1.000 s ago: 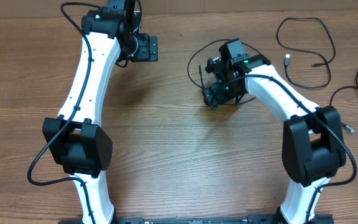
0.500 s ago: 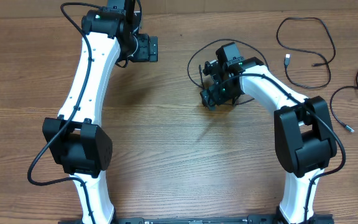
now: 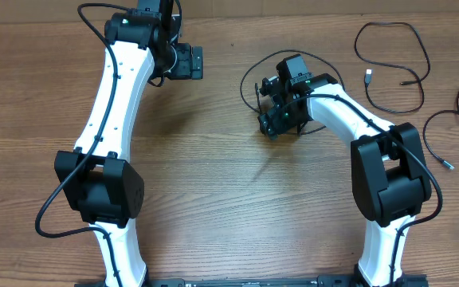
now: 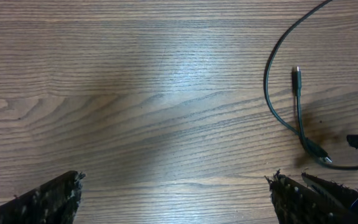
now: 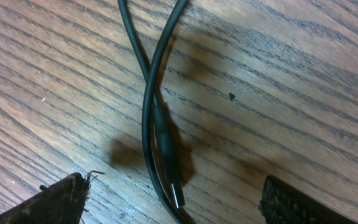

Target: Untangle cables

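Observation:
In the right wrist view a thin black cable crosses over itself, and its silver-tipped plug lies on the wood. My right gripper is open, low over the table, with that plug between its fingers and neither finger touching it. Overhead, the same cable loops round my right gripper. A second cable lies at the back right and a third at the far right edge. My left gripper is open over bare wood, with a cable end to its right; overhead my left gripper sits at the back left.
The wooden table carries both white arms. The right arm's elbow block stands near the front right, the left arm's near the front left. The table's back edge runs just behind the left gripper.
The right arm has swung a little to the left, its elbow moving inward, and its gripper has settled over the plug with the jaws narrowing slightly. The left arm has stayed still.

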`<state>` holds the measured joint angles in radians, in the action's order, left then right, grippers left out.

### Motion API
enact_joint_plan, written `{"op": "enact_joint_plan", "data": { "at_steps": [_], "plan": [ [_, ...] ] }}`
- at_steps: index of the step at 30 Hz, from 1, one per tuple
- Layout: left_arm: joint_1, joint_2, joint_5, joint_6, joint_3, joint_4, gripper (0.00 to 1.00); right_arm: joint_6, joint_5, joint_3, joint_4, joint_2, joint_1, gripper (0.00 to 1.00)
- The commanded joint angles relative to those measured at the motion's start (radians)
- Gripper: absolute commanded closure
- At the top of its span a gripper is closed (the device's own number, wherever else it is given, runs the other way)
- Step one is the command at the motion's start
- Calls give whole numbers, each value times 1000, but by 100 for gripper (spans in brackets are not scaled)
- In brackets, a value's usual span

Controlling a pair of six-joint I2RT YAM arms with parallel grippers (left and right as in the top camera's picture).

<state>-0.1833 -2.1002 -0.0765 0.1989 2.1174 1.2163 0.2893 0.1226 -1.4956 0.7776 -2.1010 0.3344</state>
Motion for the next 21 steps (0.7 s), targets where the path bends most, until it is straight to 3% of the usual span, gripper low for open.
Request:
{"op": "enact_joint_plan", "data": {
  "at_steps": [1,7,12,14,16,18,21],
  "plan": [
    [0,14,9,-20,-4,2,3,-1,-1,2,-5,-18,5,12],
    [0,14,9,-20,-4,2,3,-5,-2,2,0,-60,17,14],
    [0,14,10,-20,-3,1,2,-20,-2,2,-7,-61,21,25],
    [0,14,9,-20,-4,0,2,-31,-14,2,-9,-61,21,35],
    [0,14,9,-20,-3,0,2,-31,-17,2,-10,-61,21,51],
    [0,14,10,-21,-4,0,2,-31,-17,2,-10,-61,21,75],
    [0,14,10,-20,-3,0,2,-32,-16,2,-11,-61,21,93]
  ]
}}
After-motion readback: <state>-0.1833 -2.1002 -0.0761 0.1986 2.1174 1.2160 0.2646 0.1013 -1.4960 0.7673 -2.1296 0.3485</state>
